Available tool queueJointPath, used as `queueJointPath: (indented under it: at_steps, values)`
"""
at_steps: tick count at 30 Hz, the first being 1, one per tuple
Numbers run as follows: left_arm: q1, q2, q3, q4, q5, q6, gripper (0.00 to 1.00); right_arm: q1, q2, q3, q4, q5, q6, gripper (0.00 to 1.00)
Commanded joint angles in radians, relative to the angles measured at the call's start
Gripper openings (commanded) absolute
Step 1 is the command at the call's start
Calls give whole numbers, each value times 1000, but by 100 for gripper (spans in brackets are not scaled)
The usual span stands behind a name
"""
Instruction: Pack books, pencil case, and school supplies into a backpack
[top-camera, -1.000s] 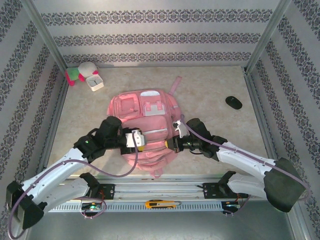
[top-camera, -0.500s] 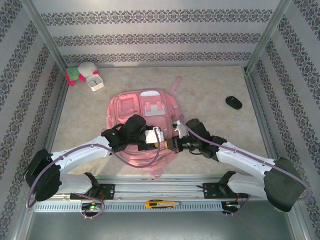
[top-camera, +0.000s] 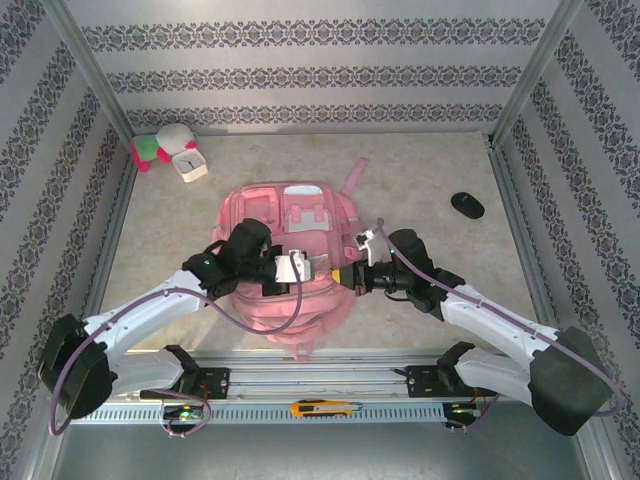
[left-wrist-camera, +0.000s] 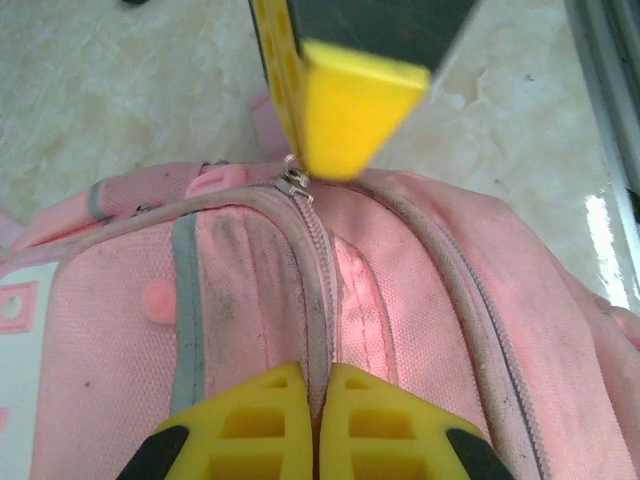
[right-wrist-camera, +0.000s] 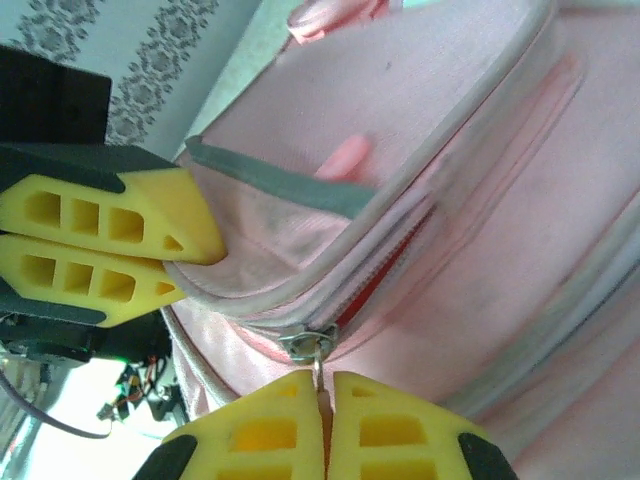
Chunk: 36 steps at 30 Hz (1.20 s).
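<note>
The pink backpack (top-camera: 283, 215) lies flat in the middle of the table. My left gripper (top-camera: 322, 268) is shut, pinching the backpack's fabric along the zip seam (left-wrist-camera: 318, 300) near the bag's middle. My right gripper (top-camera: 344, 277) is shut on the small metal zip pull (right-wrist-camera: 316, 352), and the zip behind it is partly parted, showing red inside. In the right wrist view the left fingers (right-wrist-camera: 105, 240) clamp the pocket edge just left of the slider. In the left wrist view a right finger (left-wrist-camera: 350, 110) hangs over the slider (left-wrist-camera: 293, 182). The books, pencil case and school supplies are out of view.
A black oval object (top-camera: 467, 205) lies at the right. A white square clock (top-camera: 190, 165) and a plush toy (top-camera: 160, 145) sit in the back left corner. A yellow box cutter (top-camera: 325, 408) rests on the near rail. Metal frame rails border the table.
My left gripper moved across the backpack to the zip seam and closed on the fabric. My right gripper shifted slightly up and back, still holding the zip pull.
</note>
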Motion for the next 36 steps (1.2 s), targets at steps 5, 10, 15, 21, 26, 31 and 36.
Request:
queueJointPath:
  at_steps: [5,10,15,21,26,31,36]
  values:
    - [78,-88,-22,-244,181,166,0,-131,77,29,-30,18,-26,0]
    - [79,-93,-42,-209,229,160,0,-111,158,84,11,2,-31,0]
    - [79,-101,-50,-173,183,129,0,-81,155,80,9,-2,-54,0]
    - [91,-121,-74,-128,197,61,0,-29,54,13,-12,35,-198,24]
    - [97,-153,-101,-57,216,-30,0,19,-32,-5,-23,23,-574,43]
    - [99,-164,-129,-4,219,-97,0,37,0,40,-99,42,-904,48]
    - [100,-168,-133,12,224,-119,0,63,102,71,-67,9,-971,47]
